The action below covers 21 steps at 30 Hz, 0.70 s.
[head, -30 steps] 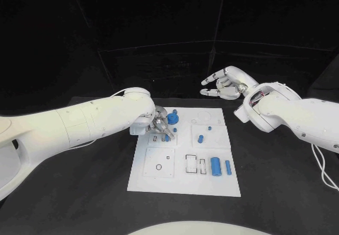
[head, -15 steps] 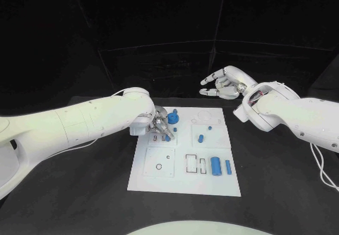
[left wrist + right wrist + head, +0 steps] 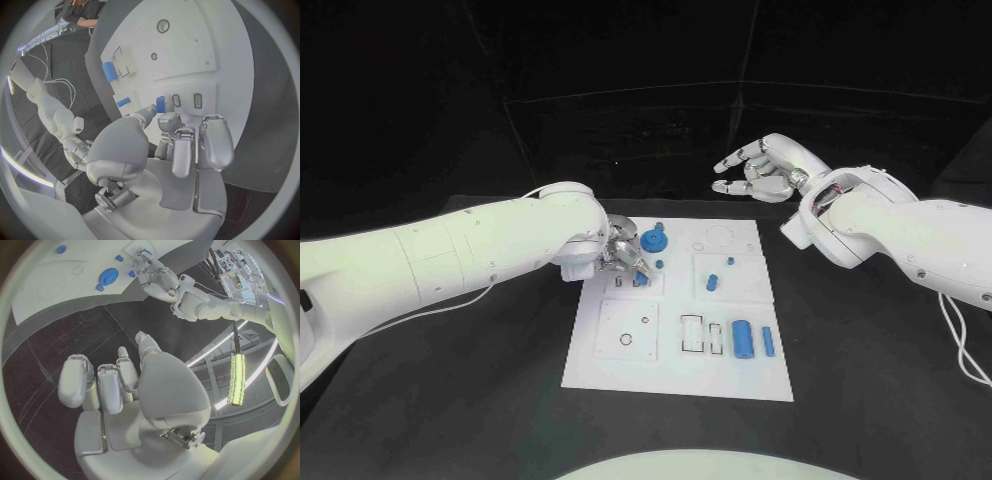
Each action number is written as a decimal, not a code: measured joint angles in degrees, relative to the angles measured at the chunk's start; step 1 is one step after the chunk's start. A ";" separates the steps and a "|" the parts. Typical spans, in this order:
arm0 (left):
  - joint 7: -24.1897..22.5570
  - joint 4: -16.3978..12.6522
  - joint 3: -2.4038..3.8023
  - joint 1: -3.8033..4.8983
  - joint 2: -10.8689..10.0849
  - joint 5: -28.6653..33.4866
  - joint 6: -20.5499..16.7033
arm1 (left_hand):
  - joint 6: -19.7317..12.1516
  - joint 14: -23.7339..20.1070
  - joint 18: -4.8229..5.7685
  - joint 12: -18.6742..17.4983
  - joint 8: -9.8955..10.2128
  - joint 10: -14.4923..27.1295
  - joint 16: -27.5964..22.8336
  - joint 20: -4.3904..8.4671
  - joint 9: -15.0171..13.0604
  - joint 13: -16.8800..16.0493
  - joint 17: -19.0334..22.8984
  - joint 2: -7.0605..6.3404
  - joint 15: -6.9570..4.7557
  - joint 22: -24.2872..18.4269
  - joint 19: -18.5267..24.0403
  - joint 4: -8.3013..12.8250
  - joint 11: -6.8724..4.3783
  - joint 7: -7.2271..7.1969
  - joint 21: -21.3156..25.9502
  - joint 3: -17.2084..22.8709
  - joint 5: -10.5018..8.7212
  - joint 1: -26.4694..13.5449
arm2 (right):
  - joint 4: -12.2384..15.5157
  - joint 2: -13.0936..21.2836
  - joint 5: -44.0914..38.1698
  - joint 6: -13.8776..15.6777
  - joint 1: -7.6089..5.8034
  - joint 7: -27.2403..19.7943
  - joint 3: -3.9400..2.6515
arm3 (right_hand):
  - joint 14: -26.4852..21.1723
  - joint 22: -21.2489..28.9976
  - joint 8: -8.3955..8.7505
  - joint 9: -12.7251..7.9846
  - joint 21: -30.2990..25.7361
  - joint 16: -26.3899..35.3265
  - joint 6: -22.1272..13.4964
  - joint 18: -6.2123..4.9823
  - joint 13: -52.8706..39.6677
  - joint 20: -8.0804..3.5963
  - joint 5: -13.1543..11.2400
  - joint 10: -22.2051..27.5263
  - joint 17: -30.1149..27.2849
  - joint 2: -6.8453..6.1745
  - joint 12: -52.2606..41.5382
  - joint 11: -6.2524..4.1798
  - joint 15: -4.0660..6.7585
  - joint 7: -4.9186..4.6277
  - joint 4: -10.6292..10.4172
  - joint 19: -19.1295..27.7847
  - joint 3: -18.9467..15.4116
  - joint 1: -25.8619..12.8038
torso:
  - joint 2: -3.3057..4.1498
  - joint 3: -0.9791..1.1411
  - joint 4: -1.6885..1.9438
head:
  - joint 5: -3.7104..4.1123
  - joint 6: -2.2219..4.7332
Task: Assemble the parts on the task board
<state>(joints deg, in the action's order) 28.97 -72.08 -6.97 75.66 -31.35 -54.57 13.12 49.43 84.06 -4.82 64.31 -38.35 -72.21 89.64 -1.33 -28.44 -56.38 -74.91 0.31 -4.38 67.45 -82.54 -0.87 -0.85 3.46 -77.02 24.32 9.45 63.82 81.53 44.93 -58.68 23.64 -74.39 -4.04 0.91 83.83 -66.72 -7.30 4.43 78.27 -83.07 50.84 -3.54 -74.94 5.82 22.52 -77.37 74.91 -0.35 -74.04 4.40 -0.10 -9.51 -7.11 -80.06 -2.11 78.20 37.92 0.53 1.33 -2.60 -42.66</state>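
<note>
The white task board [image 3: 678,370] lies in the middle of the black table. My left hand [image 3: 620,255] is low over its upper left panel. It pinches a small blue part [image 3: 160,104] between thumb and a fingertip, right beside two small slots [image 3: 187,100]. The same part [image 3: 639,279] shows below the fingers in the head view. My right hand [image 3: 759,170] hangs in the air behind the board's far right corner, fingers loosely apart and holding nothing. It is also seen as the right hand [image 3: 119,390] in its own wrist view.
A blue round part [image 3: 656,240] stands near the board's far edge, just right of my left hand. Two small blue pegs [image 3: 711,282] stand in the upper right panel. Two blue cylinders [image 3: 743,340] lie at the lower right beside rectangular recesses [image 3: 692,333].
</note>
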 measured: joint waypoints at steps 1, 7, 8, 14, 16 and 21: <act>-0.01 -0.38 0.00 0.00 -0.31 0.11 -0.57 | 0.00 0.00 0.00 0.01 -0.23 -0.09 0.00 0.00 -0.11 -0.03 0.00 -0.27 0.00 0.00 0.00 -0.41 -0.09 0.00 0.00 0.41 0.14 -0.27 | -0.01 0.03 0.00 0.00 0.00 0.00 0.00 | 0.00 0.00 0.00 0.00 0.00 0.00 0.00 0.00 0.00 0.00 0.00 0.00 0.00 0.00 0.00 0.00 0.00 0.00 0.00 0.00 0.00 0.00 | 0.00 0.01 0.00 | -0.04 0.00; -0.09 -2.34 0.00 -0.16 -1.89 0.41 -3.92 | 0.00 0.00 0.00 0.03 -0.81 -0.28 0.00 0.00 -0.62 -0.04 0.00 -0.94 0.00 0.20 0.00 -0.78 -0.28 0.00 0.00 2.36 0.14 -0.94 | -0.09 0.21 -0.01 -0.01 0.00 0.01 0.00 | 0.00 0.00 0.00 0.00 0.00 0.00 0.00 0.00 0.00 0.00 0.00 0.00 0.00 0.00 0.00 0.00 0.00 0.00 0.00 0.00 0.00 0.00 | 0.00 0.01 0.00 | -0.20 -0.03; -0.11 -2.69 0.00 -0.25 -2.15 0.40 -4.41 | 0.00 0.00 0.00 0.03 -0.94 -0.28 0.00 0.00 -0.74 -0.04 0.00 -0.94 0.00 0.29 0.00 -0.78 -0.28 0.00 0.00 2.37 0.14 -0.94 | -0.11 0.22 -0.01 -0.01 0.00 0.01 0.00 | 0.00 0.00 0.00 0.00 0.00 0.00 0.00 0.00 0.00 0.00 0.00 0.00 0.00 0.00 0.00 0.00 0.00 0.00 0.00 0.00 0.00 0.00 | 0.00 0.01 0.00 | -0.23 -0.07; -0.16 -3.78 -0.03 -1.10 -3.27 -0.22 -7.24 | 0.01 0.00 0.00 0.31 -0.94 -0.48 0.00 0.00 -0.84 -0.23 0.00 -1.21 0.00 0.56 0.00 -0.63 -0.07 0.01 0.00 3.02 0.34 -1.21 | -0.20 0.36 -0.02 -0.02 0.00 0.02 0.00 | 0.00 0.00 0.00 0.00 0.00 0.00 0.00 0.00 0.01 0.00 0.00 0.00 0.00 0.00 0.00 0.00 0.00 0.00 -0.18 0.00 -0.18 0.00 | -0.01 0.01 0.00 | -0.35 -0.20; -0.17 -3.79 -0.03 -1.38 -3.34 -0.55 -7.89 | 0.01 0.00 0.00 0.32 -0.94 -0.48 0.00 0.00 -0.86 -0.24 0.00 -1.32 0.00 0.56 0.00 -0.62 -0.07 0.01 0.00 3.03 0.35 -1.33 | -0.21 0.41 -0.02 -0.02 0.00 0.02 0.00 | 0.00 0.00 0.00 0.00 0.00 0.00 0.00 0.00 0.00 0.00 0.00 0.00 0.00 0.00 0.00 0.00 0.00 0.00 -0.18 0.00 -0.18 0.00 | -0.01 0.00 0.00 | -0.47 -0.23; -0.17 -3.55 -0.05 -2.00 -3.42 -1.66 -9.29 | 0.02 0.00 0.00 0.32 -1.26 -0.50 0.00 0.00 -0.90 -0.41 0.00 -1.48 0.00 0.65 0.00 -0.69 -0.09 0.02 0.00 3.44 0.36 -1.49 | -0.21 0.52 -0.04 -0.02 0.00 0.06 0.00 | 0.00 0.00 0.00 0.00 0.00 0.00 0.00 0.00 0.01 0.00 0.00 0.00 0.00 0.00 0.00 0.00 0.00 0.00 -0.18 0.00 -0.18 0.00 | -0.01 -0.04 -0.04 | -0.56 -0.29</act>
<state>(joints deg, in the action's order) 28.80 -75.63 -7.02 73.66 -34.76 -56.23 3.83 49.45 84.06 -4.82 64.62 -39.61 -72.71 89.64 -1.33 -29.34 -56.79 -74.91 -1.17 -4.38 68.11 -82.54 -1.56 -0.93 3.48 -77.01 27.76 9.81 62.33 81.32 45.44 -58.73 23.62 -74.39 -3.97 0.91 83.83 -66.72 -7.30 4.44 78.27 -83.07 50.84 -3.54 -74.94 5.82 22.52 -77.37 74.90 -0.35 -74.04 4.40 -0.10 -9.51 -7.29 -80.07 -2.29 78.20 37.92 0.49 1.29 -3.16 -42.95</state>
